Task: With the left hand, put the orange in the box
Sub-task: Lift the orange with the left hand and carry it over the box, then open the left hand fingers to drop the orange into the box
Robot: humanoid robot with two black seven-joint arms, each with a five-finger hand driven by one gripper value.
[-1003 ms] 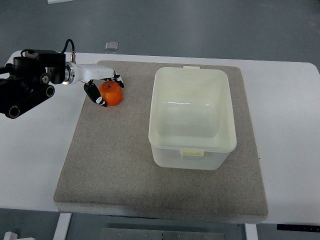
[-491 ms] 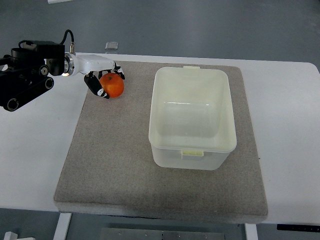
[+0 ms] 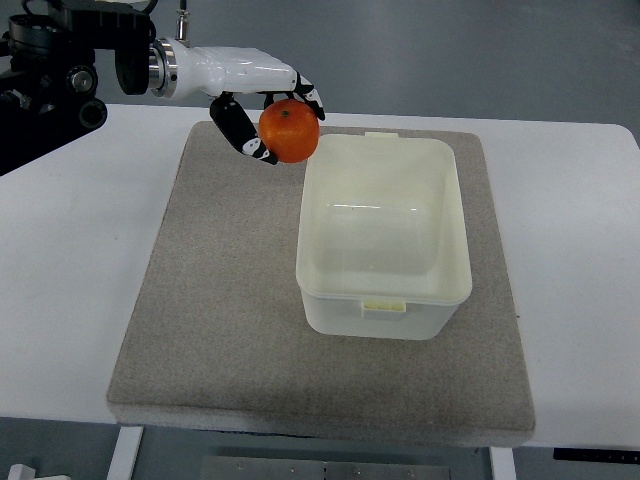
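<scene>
Left hand fingers wrapped round orange, held aloft just beside box far-left corner, not over opening. Risk: release here, fruit clips rim, rolls onto mat.

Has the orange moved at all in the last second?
Yes. The orange, gripped by the left hand, has been lifted off the grey mat and carried right, now reaching the box's far left corner.
</scene>
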